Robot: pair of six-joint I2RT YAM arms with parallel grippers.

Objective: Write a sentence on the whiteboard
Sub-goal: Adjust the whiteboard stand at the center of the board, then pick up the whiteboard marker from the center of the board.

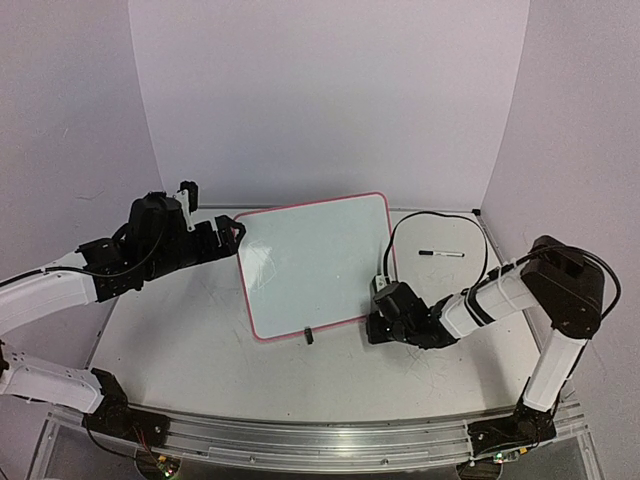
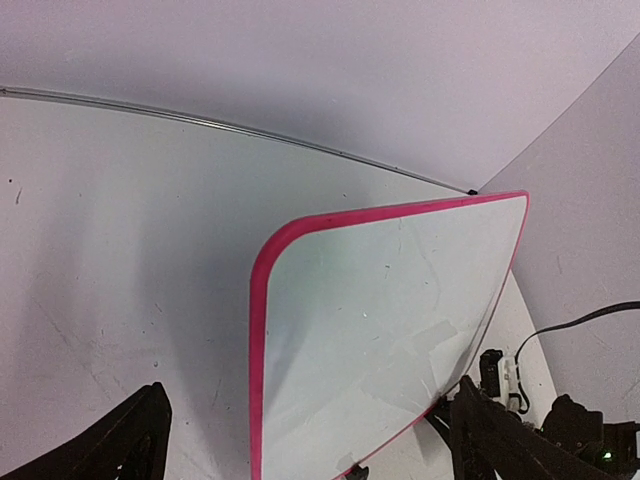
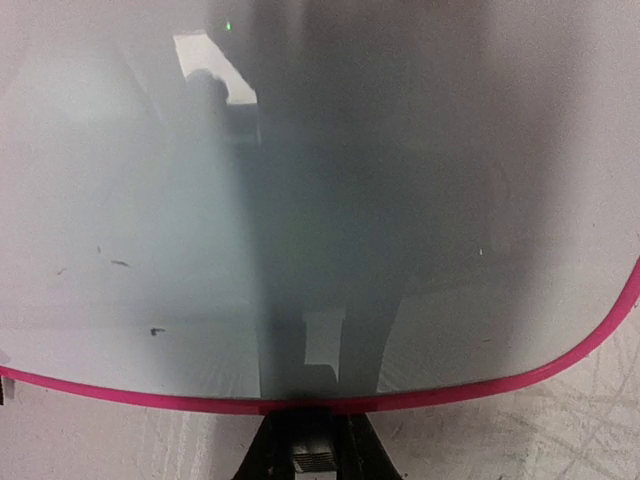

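The whiteboard [image 1: 315, 265], glossy white with a pink-red frame, stands tilted at the middle of the table. Its face [image 3: 320, 200] is bare apart from a few small specks, and no sentence is in view. My right gripper [image 1: 380, 303] is at the board's lower right edge. In the right wrist view its jaws [image 3: 315, 440] are shut on the pink frame. My left gripper [image 1: 228, 235] hangs by the board's upper left corner. It stands wide open [image 2: 308, 400], with the board's left edge [image 2: 257, 340] between its fingers and touching neither.
A black marker [image 1: 441, 254] lies on the white table [image 1: 440, 285] to the right of the board, ringed by a black cable. One black foot [image 1: 308, 336] of the stand shows under the board's front edge. Lilac walls close in the back and sides.
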